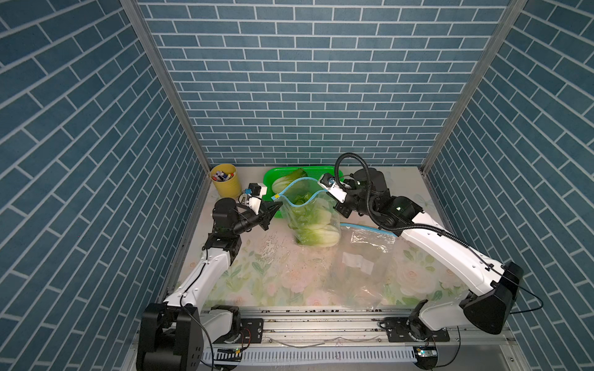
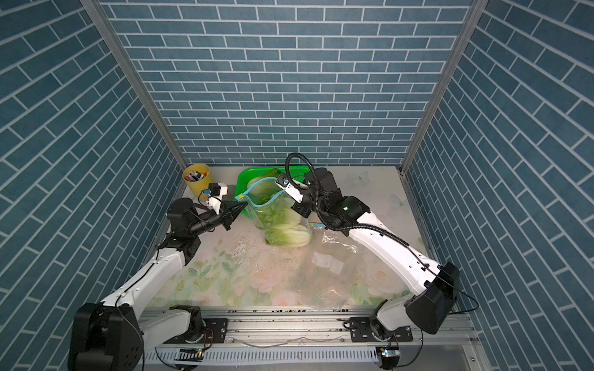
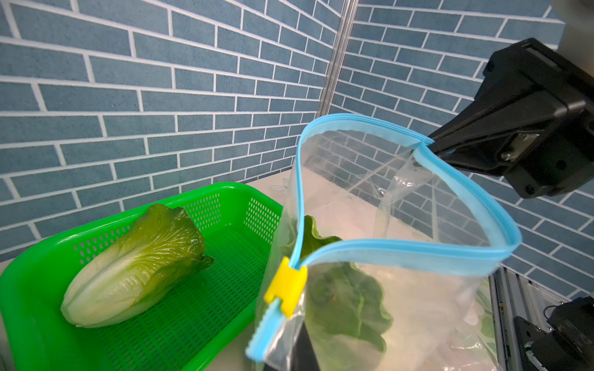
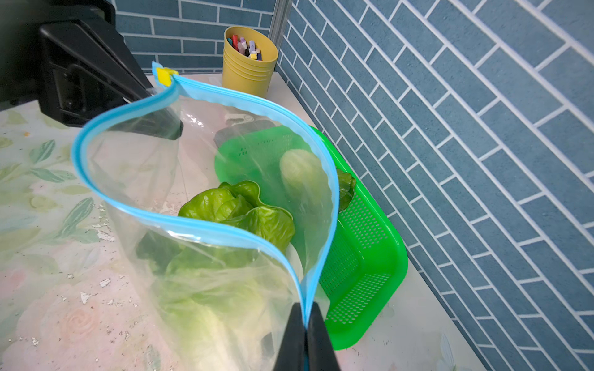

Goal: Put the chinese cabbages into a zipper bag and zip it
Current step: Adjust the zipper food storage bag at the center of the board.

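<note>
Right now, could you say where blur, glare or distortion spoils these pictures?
Right wrist view: the right gripper on the bag rim is blurred. Left wrist view: glare on the cabbage in the basket. In both top views the walls splay outward.

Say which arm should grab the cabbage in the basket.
Likely left: left gripper, pinching the bag rim, sits nearest the cabbage in the basket; right gripper holds the far rim.

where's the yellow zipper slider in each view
Top view: yellow slider, left end of the zipper bag's rim, before the green basket.
Top view: same spot.
Left wrist: close, beside the basket.
Right wrist: far rim end.
Shared landmark: green basket.
</note>
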You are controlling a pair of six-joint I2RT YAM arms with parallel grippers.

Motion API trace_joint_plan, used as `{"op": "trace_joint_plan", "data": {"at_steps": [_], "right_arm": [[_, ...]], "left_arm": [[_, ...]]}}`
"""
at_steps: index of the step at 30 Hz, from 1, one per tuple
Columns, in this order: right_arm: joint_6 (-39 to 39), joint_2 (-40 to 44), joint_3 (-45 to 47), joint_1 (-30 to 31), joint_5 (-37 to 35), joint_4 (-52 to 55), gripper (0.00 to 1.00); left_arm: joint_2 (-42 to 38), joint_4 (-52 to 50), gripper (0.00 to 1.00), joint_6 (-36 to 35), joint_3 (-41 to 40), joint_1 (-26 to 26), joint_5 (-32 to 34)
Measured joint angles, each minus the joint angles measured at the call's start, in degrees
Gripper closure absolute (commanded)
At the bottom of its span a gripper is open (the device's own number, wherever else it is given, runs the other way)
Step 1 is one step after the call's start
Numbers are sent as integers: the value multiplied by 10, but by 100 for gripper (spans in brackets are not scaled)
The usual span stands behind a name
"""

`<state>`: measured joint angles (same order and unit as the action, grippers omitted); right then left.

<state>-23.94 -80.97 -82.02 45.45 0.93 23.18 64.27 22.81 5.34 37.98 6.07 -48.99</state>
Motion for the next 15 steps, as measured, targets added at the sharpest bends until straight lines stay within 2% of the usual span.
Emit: {"op": "trace_joint_plan", "data": {"at_steps": [7,13,15], "right_arm": [[32,28,19,-3,0,-2,100],[69,52,60,-12,29,-3,100],[77,60,66,-13,40,-2,97]], "left_arm": [[-47,-119,100,-40,66,9,29],[-70,-230,100,-110,134,37,58],[-70,-268,100,-131,150,46,63]]}}
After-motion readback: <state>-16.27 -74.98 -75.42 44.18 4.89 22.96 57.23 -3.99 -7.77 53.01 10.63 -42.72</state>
